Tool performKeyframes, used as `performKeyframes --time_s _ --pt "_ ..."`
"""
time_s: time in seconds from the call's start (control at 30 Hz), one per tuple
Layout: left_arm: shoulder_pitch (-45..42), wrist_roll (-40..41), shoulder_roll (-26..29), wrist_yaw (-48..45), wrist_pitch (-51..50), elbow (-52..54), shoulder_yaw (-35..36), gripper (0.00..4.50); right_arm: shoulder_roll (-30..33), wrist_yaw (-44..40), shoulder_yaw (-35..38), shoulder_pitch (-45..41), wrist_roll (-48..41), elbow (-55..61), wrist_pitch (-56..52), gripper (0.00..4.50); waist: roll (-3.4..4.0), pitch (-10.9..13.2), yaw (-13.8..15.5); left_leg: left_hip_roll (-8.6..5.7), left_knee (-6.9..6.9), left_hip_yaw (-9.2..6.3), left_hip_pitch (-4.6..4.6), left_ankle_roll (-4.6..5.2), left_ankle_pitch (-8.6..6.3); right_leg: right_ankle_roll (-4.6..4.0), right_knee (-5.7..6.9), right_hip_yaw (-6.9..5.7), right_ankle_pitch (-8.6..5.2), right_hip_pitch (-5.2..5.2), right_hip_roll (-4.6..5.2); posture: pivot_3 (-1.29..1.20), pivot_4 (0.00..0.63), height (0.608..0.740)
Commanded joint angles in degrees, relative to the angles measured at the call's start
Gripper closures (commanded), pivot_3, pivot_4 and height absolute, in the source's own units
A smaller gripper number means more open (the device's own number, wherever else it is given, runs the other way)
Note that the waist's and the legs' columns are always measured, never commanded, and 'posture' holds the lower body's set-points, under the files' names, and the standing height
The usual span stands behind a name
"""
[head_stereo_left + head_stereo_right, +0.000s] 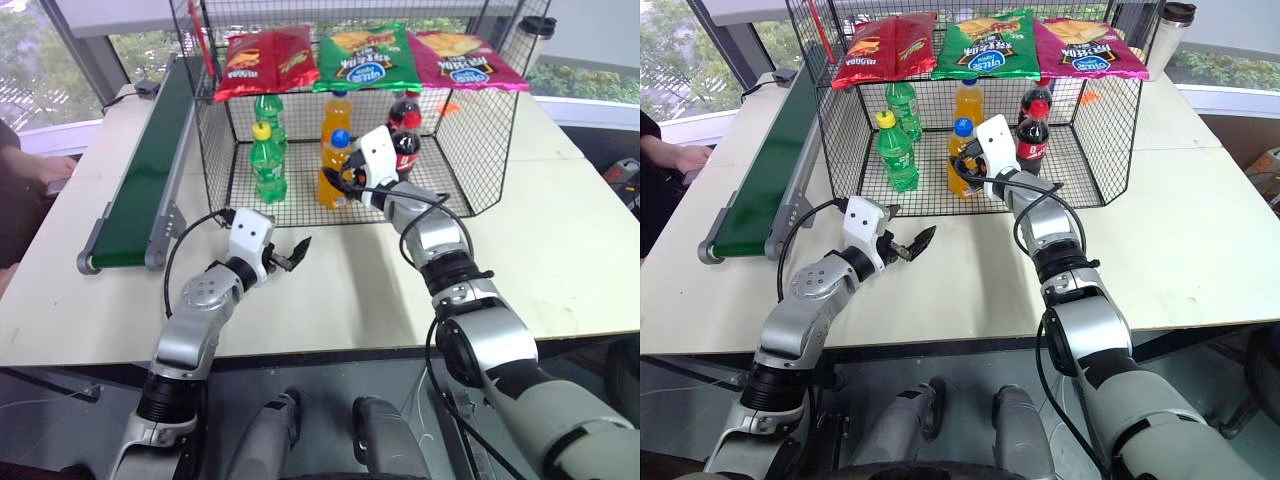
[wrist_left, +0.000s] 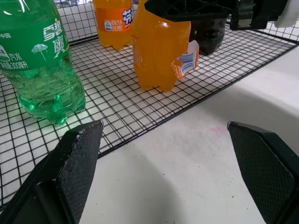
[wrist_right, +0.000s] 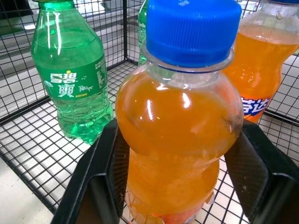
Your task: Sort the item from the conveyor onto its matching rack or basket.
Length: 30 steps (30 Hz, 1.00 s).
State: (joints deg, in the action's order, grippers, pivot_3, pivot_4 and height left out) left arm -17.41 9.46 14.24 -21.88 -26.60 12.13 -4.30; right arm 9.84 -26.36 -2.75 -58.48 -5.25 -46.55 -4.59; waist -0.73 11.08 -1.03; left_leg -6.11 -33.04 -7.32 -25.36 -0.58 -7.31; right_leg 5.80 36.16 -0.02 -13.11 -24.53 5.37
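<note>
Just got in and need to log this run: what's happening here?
The right gripper has stood the orange soda bottle on the grid floor of the black wire cage, beside the green bottles. Its fingers flank the bottle, apparently slightly apart from it. The left gripper hangs open over the table. The conveyor carries nothing.

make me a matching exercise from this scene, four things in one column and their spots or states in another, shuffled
Things:
1. orange soda bottle
2. red chip bag
3. left pincer
4. conveyor

Places or states:
A. open above the white table, holding nothing
B. lying on the cage's mesh top
C. standing on the cage's grid floor between the right pincer's fingers
D. running along the table's left edge

Pairs: 1-C, 2-B, 3-A, 4-D
</note>
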Motion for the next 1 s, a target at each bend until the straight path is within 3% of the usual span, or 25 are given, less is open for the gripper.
performKeyframes --time_s 0.03,0.57,0.73,1.0 --pt "-0.37 -0.20 -0.29 0.19 1.39 1.03 -0.18 0.00 -0.13 0.10 1.13 -2.44 0.03 1.07 1.38 0.04 0.00 0.00 -0.01 0.00 0.00 0.00 0.00 0.00 0.00 0.00 0.01 0.00 0.00 0.00 0.00 0.00 0.150 0.738" --pt "-0.24 -0.41 -0.48 -0.52 1.71 0.14 -0.94 0.00 2.15 -1.24 0.72 -1.69 0.16 8.07 -5.80 0.04 0.00 0.00 0.01 0.00 0.00 -0.01 0.01 0.00 0.00 0.00 0.01 0.00 0.00 0.00 0.00 0.00 0.150 0.738" --pt "0.59 -0.15 -0.31 -0.45 1.61 0.96 -0.41 0.00 7.06 -4.34 0.61 2.49 0.19 15.25 -11.10 0.04 0.00 -0.01 0.38 -0.01 -0.01 -0.01 0.01 -0.01 0.00 0.00 0.00 0.00 0.00 0.02 0.02 0.00 0.150 0.738" --pt "4.59 2.98 2.22 -3.25 0.52 5.98 1.73 0.00 17.54 -14.08 -1.50 16.78 -1.39 36.70 -25.05 0.04 0.01 -0.02 0.05 0.02 -0.01 0.01 0.01 -0.02 -0.02 -0.08 -0.01 0.00 -0.05 0.02 0.05 0.00 0.150 0.738"
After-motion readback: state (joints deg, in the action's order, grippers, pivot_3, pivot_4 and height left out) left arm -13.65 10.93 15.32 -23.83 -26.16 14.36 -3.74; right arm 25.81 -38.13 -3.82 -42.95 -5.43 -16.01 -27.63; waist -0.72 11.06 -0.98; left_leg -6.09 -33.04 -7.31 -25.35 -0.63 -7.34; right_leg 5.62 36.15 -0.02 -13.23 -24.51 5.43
